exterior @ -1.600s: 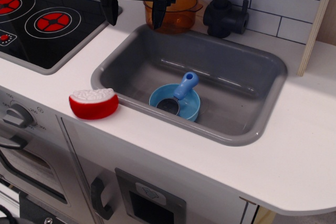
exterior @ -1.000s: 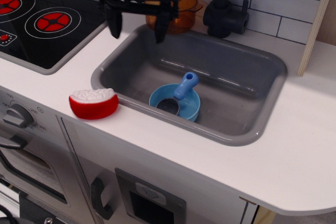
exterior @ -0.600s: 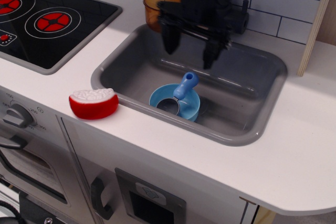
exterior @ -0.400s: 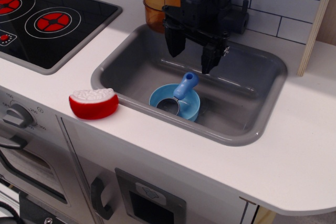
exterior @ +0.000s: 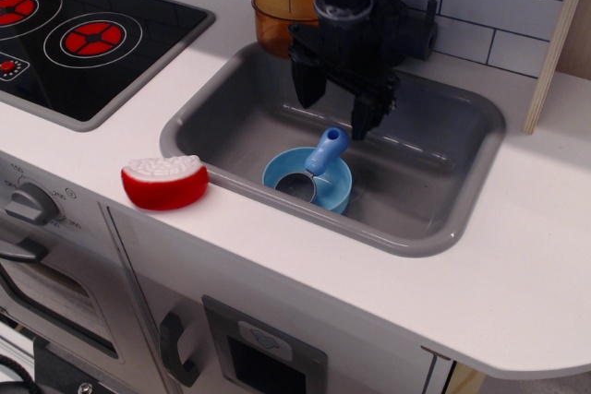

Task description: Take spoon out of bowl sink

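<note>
The spoon (exterior: pixel 320 157) has a light-blue handle and a dark grey scoop. It lies in the light-blue bowl (exterior: pixel 333 189), scoop down inside, handle leaning up over the far rim. The bowl stands on the floor of the grey sink (exterior: pixel 434 168), near its front wall. My black gripper (exterior: pixel 334 113) hangs open and empty inside the sink, just above the end of the spoon's handle. One finger (exterior: pixel 307 89) is left of the handle and the other finger (exterior: pixel 364 119) is close to the handle's tip on the right.
A translucent orange pot (exterior: pixel 282 14) stands behind the sink's left corner. A dark faucet (exterior: pixel 417 29) is behind the arm. A red and white toy (exterior: pixel 164 182) lies on the white counter left of the sink. A black stove (exterior: pixel 83 34) is at far left.
The gripper has moved from above the sink's back left corner to the right and down into the sink, ending just over the spoon's handle. It stays open. Spoon and bowl have not moved.
</note>
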Available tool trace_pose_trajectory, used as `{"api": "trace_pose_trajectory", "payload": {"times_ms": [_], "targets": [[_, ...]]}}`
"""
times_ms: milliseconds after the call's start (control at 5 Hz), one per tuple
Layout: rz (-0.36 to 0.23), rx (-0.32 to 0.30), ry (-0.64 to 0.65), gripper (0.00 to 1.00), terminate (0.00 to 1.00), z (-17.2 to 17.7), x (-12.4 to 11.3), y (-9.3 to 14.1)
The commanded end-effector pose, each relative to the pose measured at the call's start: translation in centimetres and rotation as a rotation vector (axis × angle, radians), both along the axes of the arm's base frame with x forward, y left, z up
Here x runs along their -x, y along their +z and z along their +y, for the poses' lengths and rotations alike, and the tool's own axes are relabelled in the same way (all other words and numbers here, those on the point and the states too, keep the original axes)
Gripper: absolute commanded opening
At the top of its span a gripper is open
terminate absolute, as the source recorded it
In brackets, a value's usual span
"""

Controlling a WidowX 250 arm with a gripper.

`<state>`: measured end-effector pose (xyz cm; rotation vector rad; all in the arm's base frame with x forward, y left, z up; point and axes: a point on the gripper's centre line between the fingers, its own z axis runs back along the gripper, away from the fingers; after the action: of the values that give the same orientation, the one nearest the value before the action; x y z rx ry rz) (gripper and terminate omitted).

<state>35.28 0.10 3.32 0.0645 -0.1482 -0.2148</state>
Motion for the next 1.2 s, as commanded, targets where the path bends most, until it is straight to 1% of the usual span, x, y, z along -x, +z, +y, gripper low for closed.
{"api": "trace_pose_trajectory", "payload": {"times_ms": [0, 200, 400, 600, 800, 1000], "targets": [[-0.042, -0.004, -0.011, 1.0, 0.0, -0.5, 0.8, -0.3], [-0.055, -0.032, 0.003, 1.0, 0.0, -0.5, 0.9, -1.2], [-0.063, -0.041, 0.016, 1.0, 0.0, -0.6, 0.9, -1.5], [-0.045, -0.04, 0.038, 0.0, 0.0, -0.6, 0.9, -1.5], [-0.037, -0.004, 0.042, 0.0, 0.0, -0.4, 0.9, -0.5], [-0.054, 0.016, 0.059, 0.0, 0.0, 0.2, 0.6, 1.2]]}}
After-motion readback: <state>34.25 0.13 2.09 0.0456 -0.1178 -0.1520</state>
